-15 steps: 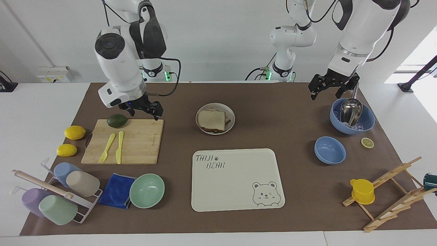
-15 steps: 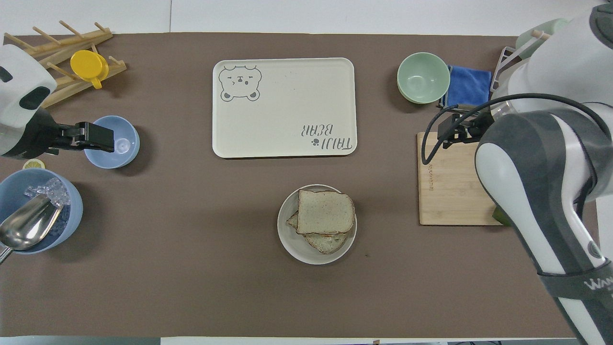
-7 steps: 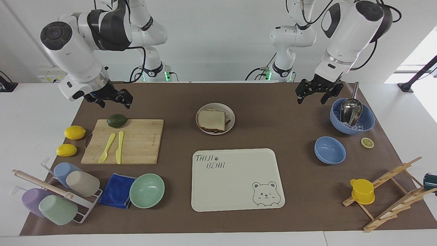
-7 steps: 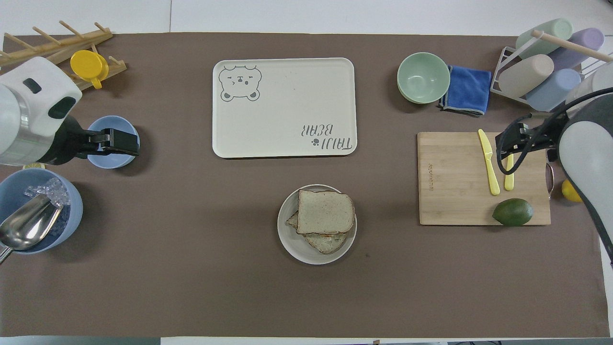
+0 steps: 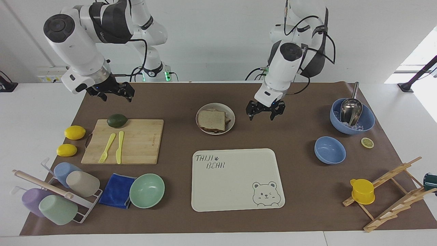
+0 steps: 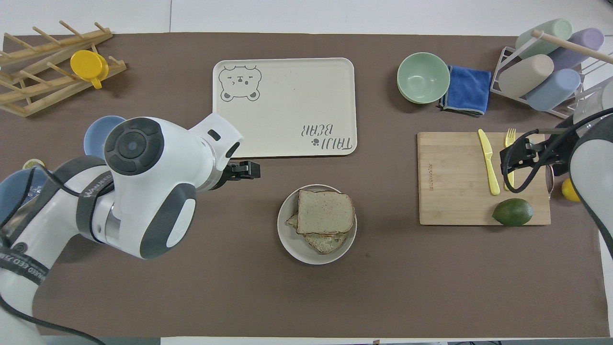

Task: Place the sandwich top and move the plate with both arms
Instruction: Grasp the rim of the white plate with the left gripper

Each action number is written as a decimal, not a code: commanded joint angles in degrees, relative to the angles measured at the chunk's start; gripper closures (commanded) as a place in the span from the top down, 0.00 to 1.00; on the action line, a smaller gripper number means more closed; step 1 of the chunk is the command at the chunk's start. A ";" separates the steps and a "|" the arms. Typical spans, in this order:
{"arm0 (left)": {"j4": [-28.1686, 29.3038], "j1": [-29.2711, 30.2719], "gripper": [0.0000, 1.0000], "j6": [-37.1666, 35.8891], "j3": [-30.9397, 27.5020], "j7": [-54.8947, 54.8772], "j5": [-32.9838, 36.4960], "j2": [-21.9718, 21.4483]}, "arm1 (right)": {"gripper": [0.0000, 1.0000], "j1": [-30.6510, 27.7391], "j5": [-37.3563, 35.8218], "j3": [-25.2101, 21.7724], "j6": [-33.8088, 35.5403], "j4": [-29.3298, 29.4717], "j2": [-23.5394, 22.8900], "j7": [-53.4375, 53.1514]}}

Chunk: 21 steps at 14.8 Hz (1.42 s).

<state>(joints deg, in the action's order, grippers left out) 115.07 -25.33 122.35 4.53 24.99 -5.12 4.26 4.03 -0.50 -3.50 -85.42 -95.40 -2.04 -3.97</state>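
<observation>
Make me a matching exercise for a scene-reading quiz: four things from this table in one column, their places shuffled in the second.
Things:
1. sandwich top
2. avocado
3. metal scoop
4. yellow cup

Places:
A. in the large blue bowl with ice
B. on the wooden rack
C. on the sandwich in the plate
D. on the cutting board, at its edge nearest the robots

Pairs: 1-C, 2-D, 3-A, 4-B

The sandwich top hides most of the slice beneath it. In the overhead view the left arm covers part of the blue bowl and the ice bowl.
</observation>
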 commanded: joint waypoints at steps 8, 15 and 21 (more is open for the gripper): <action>15.28 -7.53 0.99 18.63 -0.75 0.76 -5.51 1.72 | 1.00 -3.59 1.03 -2.83 -1.23 0.12 2.30 0.89; 17.91 -10.00 0.91 18.53 -0.75 0.94 -6.57 0.40 | 1.00 -3.24 1.03 -2.66 -1.15 -0.32 2.74 0.36; 17.83 -11.23 0.71 18.53 -0.75 0.94 -9.64 0.40 | 1.00 -3.15 1.12 -2.66 -1.15 -0.32 2.74 0.36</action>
<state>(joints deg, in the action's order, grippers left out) 130.99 -34.68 140.03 4.53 25.46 -13.54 6.46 1.16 -0.50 -6.28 -85.90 -94.86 -0.31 -3.90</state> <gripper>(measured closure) 0.238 0.000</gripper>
